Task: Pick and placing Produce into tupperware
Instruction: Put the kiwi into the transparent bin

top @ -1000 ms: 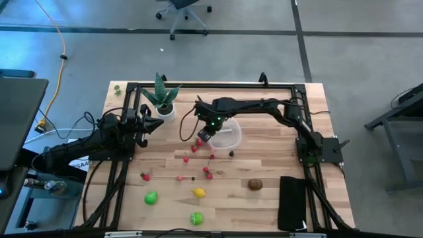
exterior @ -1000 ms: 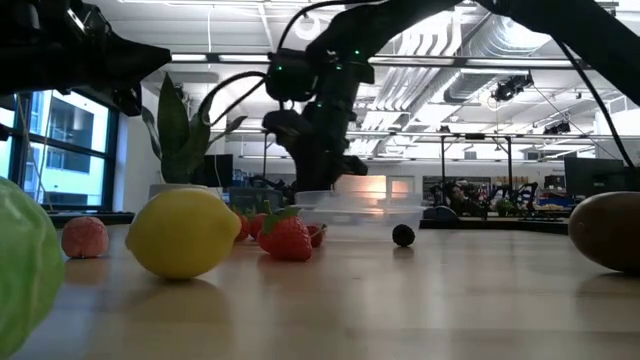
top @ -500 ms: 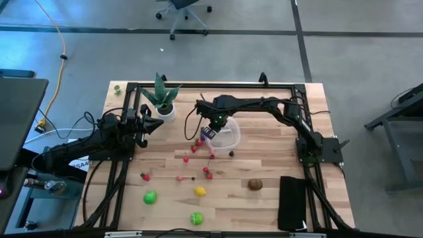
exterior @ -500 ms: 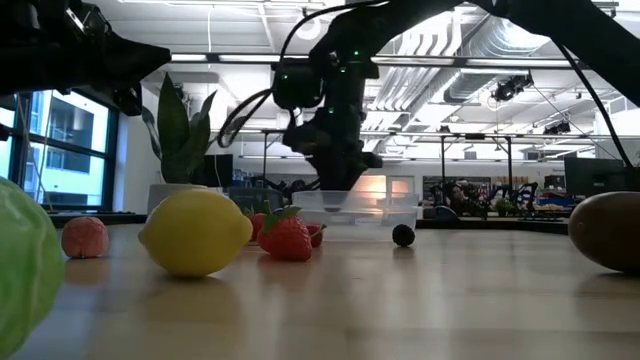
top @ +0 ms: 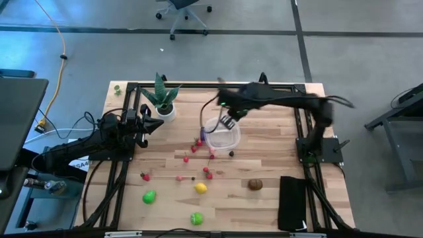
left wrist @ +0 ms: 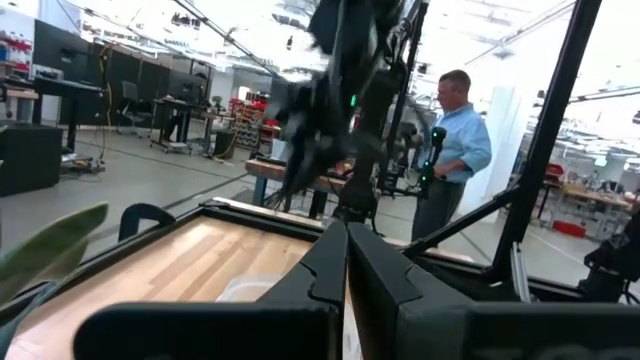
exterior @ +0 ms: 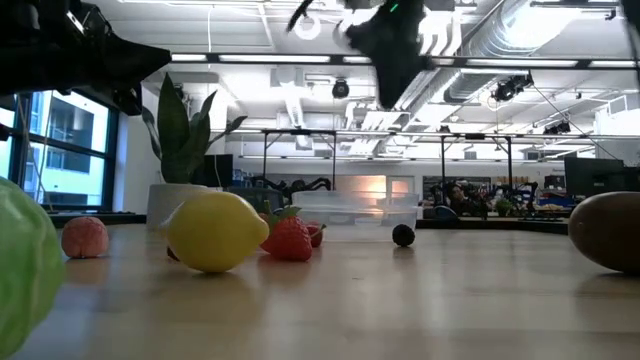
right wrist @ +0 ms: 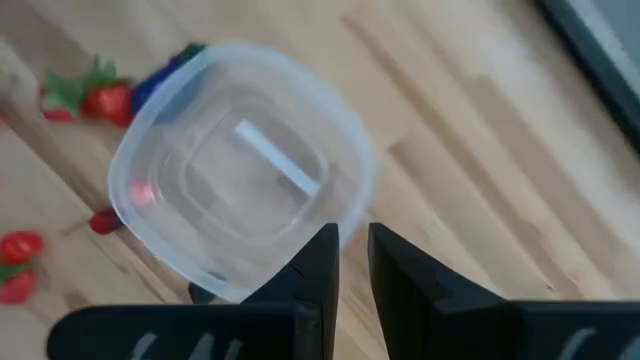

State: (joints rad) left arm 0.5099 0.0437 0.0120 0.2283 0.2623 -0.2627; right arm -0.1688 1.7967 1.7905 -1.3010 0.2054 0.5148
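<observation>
across the wooden table point(top: 264, 198), seen from above, the largest shapes are the two dark arms. the left arm is stretched along the 9 o'clock side, and the left gripper point(top: 153, 123) is held near the white pot of the spiky plant point(top: 163, 99), its fingers pressed fully together on nothing. the right arm is reached in from the 3 o'clock side toward the centre, blurred, and the right gripper point(top: 227, 121) is raised above the tupperware point(top: 222, 135); its fingers point(right wrist: 318, 265) are drawn to a narrow gap, and nothing is seen between them in the right wrist view.

a black pad point(top: 291, 203) is laid toward 4 o'clock. the tupperware is set just past the table's centre toward 12 o'clock, upright and open; a faint red spot is seen through its wall in the right wrist view, but what it is cannot be told. the produce is spread from the tupperware toward 6 and 7 o'clock: a brown kiwi point(top: 255, 185) at 5 o'clock, two green fruits point(top: 151, 196) point(top: 196, 217), a yellow lemon point(top: 200, 188), several red strawberries point(top: 198, 143) just beside the tupperware at its 9 o'clock, and a tiny dark berry point(top: 231, 153) near its 5 o'clock edge.

in the left wrist view a person in a light blue shirt point(left wrist: 455, 150) is seen standing beyond the table.
</observation>
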